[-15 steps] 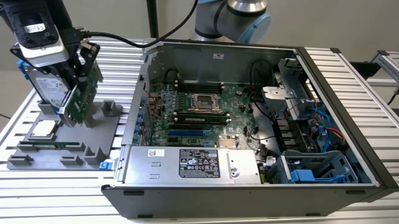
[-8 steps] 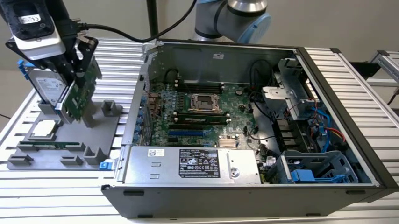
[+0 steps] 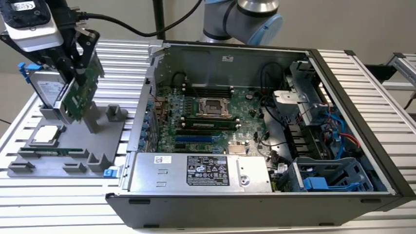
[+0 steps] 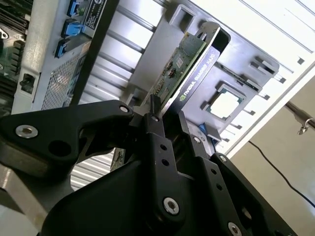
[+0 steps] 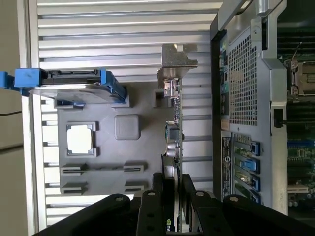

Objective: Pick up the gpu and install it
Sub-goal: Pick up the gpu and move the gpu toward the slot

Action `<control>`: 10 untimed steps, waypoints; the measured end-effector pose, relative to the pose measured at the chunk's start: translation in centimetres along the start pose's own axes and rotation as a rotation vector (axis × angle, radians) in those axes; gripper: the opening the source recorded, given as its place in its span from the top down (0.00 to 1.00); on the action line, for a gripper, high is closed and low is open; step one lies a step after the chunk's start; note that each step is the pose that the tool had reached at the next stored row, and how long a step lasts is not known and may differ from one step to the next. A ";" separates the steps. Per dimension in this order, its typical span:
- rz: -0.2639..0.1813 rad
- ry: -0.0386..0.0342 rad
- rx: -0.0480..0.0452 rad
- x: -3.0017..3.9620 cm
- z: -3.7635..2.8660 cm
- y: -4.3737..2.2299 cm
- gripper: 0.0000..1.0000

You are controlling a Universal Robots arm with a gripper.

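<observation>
Black fingers [image 4: 156, 142] of the gripper [image 4: 167, 112] are clamping the gpu [image 4: 186, 59] by one edge, its green board facing one way and its black face, carrying white lettering, facing the other. The card is standing upright over the grey holder [image 3: 97, 146], just beside the white-labelled hard drive [image 3: 47, 90] sitting in that holder. Whether its lower edge is touching the holder cannot be told.

The gpu [image 3: 81, 95] over the tray [image 3: 73, 132] — case [image 3: 195, 61] at the exterior view's right.
</observation>
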State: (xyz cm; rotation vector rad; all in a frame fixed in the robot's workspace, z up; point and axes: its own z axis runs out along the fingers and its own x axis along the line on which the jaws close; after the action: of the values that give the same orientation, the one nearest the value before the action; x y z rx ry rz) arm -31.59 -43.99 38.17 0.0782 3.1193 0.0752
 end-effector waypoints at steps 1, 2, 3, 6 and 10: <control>0.000 0.0000 0.0000 0.00 -0.20 0.01 1.00; 0.000 -0.0001 -0.0001 -0.01 -0.38 0.02 1.00; 0.000 0.0000 -0.0001 -0.01 -0.56 0.03 1.00; 0.000 0.0000 -0.0001 -0.02 -1.13 0.06 1.00; 0.000 -0.0001 -0.0002 -0.03 -1.81 0.09 1.00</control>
State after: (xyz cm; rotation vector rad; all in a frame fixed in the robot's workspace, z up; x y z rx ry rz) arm -31.59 -43.98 39.98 0.0783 3.1192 0.0755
